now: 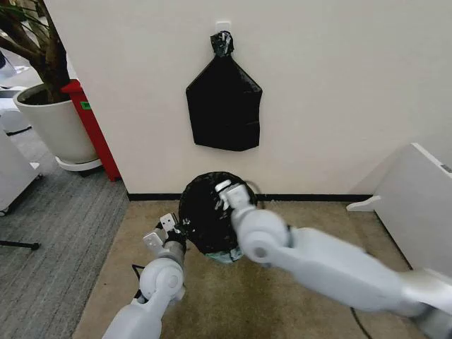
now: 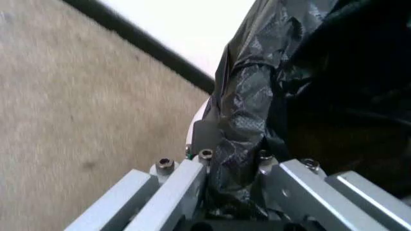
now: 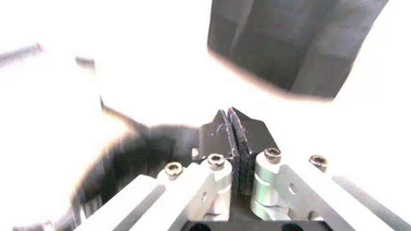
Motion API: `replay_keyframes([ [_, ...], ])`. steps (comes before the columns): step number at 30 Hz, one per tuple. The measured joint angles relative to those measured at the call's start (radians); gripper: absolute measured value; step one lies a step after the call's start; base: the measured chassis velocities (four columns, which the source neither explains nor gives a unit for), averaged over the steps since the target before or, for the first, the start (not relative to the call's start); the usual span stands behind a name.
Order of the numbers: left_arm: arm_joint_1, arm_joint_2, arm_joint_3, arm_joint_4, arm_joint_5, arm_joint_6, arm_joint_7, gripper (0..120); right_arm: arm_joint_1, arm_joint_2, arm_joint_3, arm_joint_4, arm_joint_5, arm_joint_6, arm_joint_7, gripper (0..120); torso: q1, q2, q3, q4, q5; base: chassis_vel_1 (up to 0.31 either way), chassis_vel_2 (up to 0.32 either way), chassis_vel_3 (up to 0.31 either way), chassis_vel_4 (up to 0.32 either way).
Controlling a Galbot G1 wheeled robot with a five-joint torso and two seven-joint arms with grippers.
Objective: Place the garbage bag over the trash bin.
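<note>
beige carpet by a white wall | left end effector (image 1: 171,227) clamped on garbage bag (image 1: 205,212) at trash bin (image 2: 195,126) left side | right end effector (image 1: 227,193) pinched together above far rim

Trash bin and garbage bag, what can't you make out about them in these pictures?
- Trash bin: the garbage bag covers most of it in the head view; the left wrist view shows just a white sliver.
- Bag's right rim, head view: the right arm blocks part of it.
- Right wrist view: glare and blur hide the bag's fit.
- Left gripper, shut on the bag: fingertips buried in plastic.
</note>
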Motion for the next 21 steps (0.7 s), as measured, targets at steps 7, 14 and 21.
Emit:
replay_keyframes([
  [7,0.037,-0.007,-0.004,-0.061,-0.126,0.141,-0.090,0,-0.057,-0.122,0.214,0.125,-0.052,0.013,-0.099,25,0.000,0.000,0.000,0.0000,0.0000,0.000,0.000,0.000,0.000],
  [14,0.026,-0.021,-0.001,-0.098,-0.278,0.219,-0.231,0,-0.136,-0.078,0.235,0.105,-0.139,0.014,-0.148,50,0.000,0.000,0.000,0.0002,-0.0001,0.000,0.000,0.000,0.000],
  [21,0.020,-0.047,0.014,-0.053,-0.248,0.241,-0.303,0,-0.208,-0.044,0.208,0.094,-0.231,0.018,-0.198,77,0.000,0.000,0.000,0.0002,-0.0007,0.000,0.000,0.000,0.000],
])
